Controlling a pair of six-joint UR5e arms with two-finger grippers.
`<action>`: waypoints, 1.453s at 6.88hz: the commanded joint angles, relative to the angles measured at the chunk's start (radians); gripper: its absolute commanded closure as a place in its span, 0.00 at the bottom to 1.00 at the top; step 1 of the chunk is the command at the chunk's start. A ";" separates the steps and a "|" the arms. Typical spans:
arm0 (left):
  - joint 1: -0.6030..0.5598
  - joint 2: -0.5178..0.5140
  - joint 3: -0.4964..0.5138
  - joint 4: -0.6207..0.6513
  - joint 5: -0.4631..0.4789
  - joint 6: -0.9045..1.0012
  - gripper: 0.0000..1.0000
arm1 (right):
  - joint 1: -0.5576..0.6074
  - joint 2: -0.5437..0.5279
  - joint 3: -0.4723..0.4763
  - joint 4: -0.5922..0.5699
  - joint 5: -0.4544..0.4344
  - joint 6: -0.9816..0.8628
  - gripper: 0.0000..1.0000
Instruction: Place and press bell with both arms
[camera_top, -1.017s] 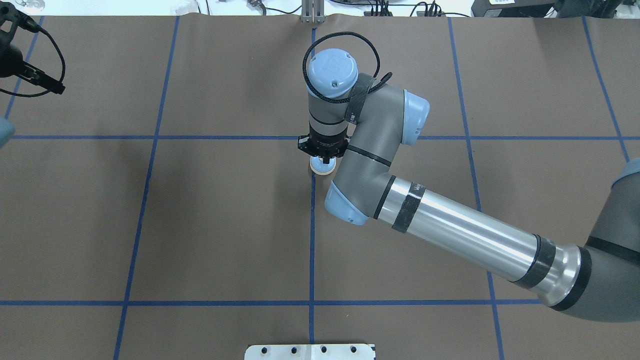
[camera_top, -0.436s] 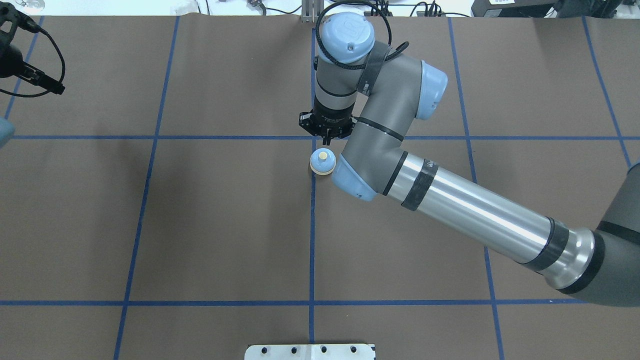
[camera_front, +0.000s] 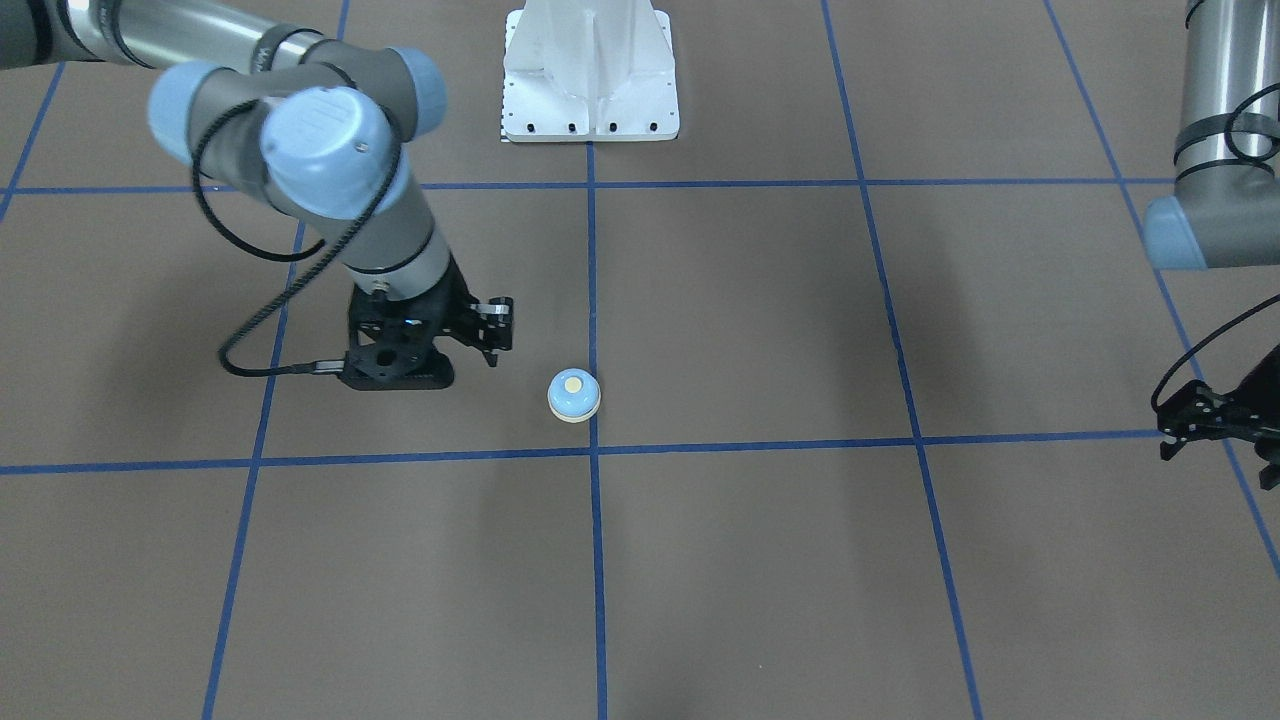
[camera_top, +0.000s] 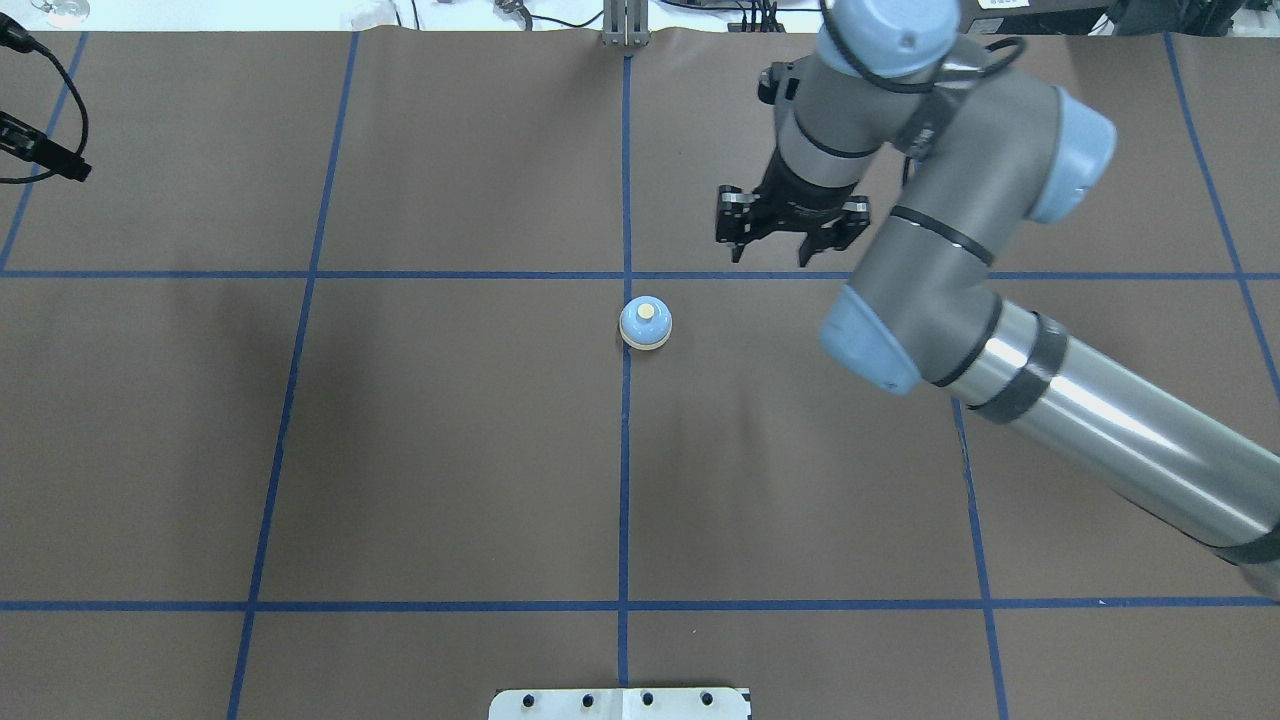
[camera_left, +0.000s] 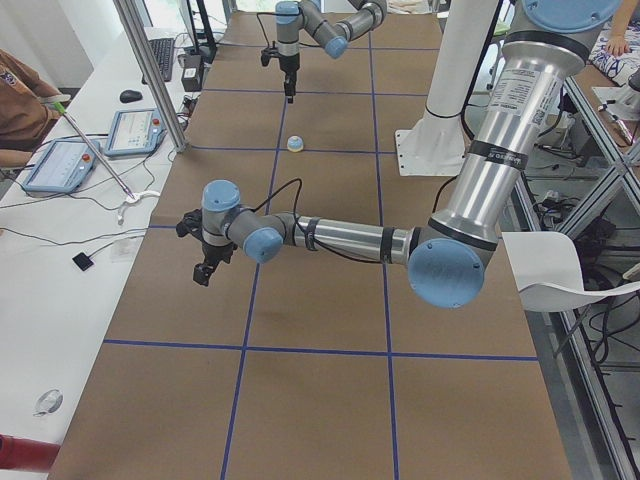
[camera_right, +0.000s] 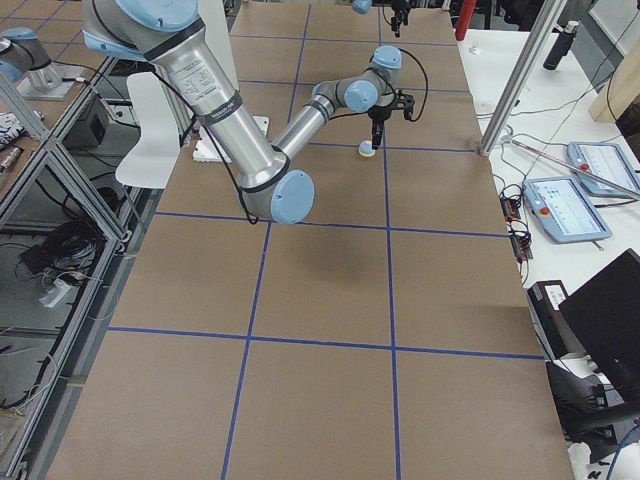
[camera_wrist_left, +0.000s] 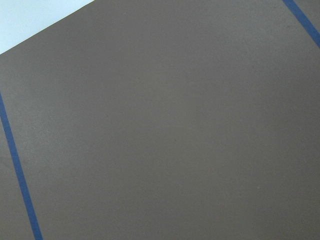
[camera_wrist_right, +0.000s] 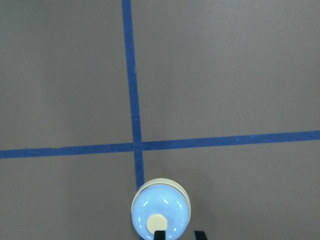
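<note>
The light-blue bell with its cream button stands upright on the brown table, beside a blue tape line; it also shows in the front view and low in the right wrist view. My right gripper hangs free above the table, off to the bell's right and a little farther back, holding nothing. The right wrist view shows its fingertips a small way apart. My left gripper hovers far off at the table's left edge. It is wide open. The left wrist view shows only table.
The white pedestal base stands at the robot's side of the table, in line with the bell. Blue tape lines divide the brown cover into squares. A desk with tablets runs along the far side.
My right gripper was down on the bell, then lifted off it and swung up and to the right. The bell stays where it was. The left gripper has drawn slightly further out of view.
</note>
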 joint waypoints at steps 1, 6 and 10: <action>-0.125 0.007 -0.051 0.204 -0.026 0.226 0.00 | 0.089 -0.228 0.188 -0.013 0.007 -0.242 0.00; -0.268 0.098 -0.207 0.590 -0.046 0.353 0.00 | 0.529 -0.647 0.222 -0.013 0.163 -0.906 0.00; -0.276 0.344 -0.335 0.413 -0.081 0.341 0.00 | 0.712 -0.744 0.066 -0.001 0.278 -1.026 0.00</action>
